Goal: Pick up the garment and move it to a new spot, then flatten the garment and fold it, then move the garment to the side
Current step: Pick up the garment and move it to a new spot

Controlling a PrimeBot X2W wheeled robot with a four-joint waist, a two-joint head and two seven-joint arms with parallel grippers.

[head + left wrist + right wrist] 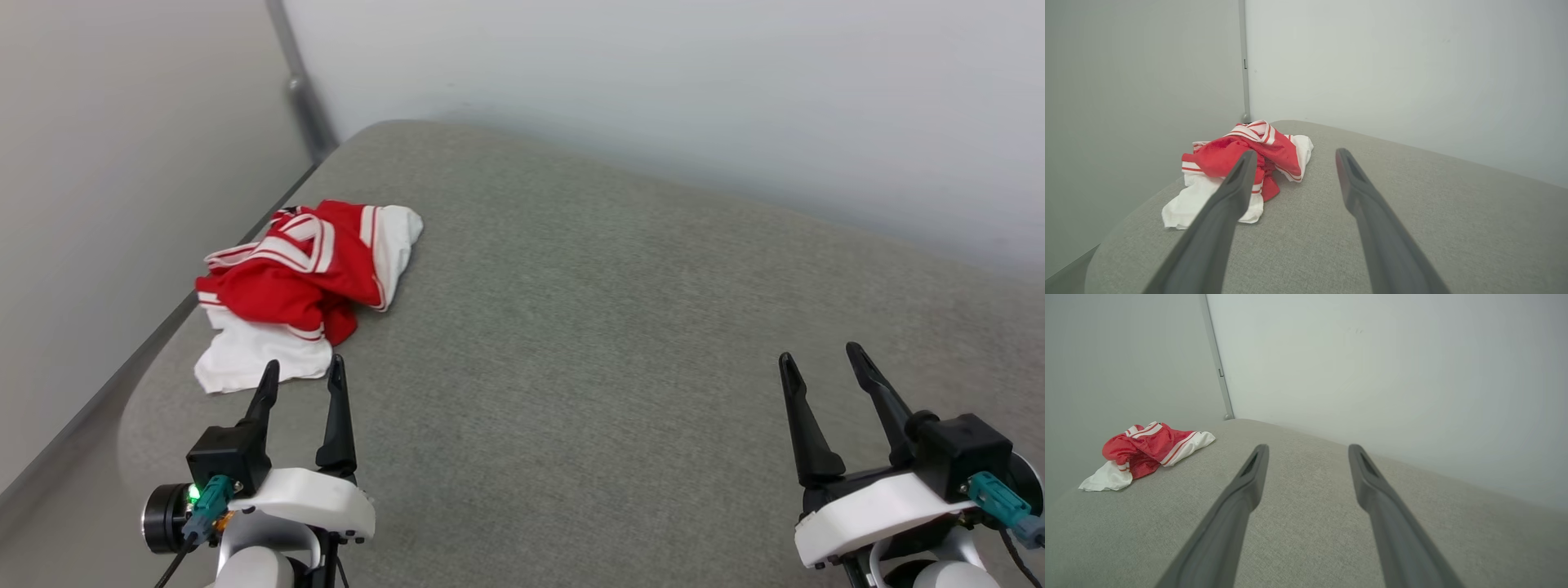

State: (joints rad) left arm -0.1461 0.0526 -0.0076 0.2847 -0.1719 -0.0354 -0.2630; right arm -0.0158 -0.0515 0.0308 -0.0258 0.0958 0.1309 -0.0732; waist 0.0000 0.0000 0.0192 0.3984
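One crumpled garment [298,282] lies left on the desk [612,327]; two grippers below, left gripper [304,361] and right gripper [820,351], both spread apart, empty.

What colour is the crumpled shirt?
Red shirt with white sleeves and striped trim; clearest in the head view.

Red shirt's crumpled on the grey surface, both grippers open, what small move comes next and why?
Probably ease the left gripper forward and down onto the garment: that gripper is open, empty and close by it, while the right gripper sits far off.
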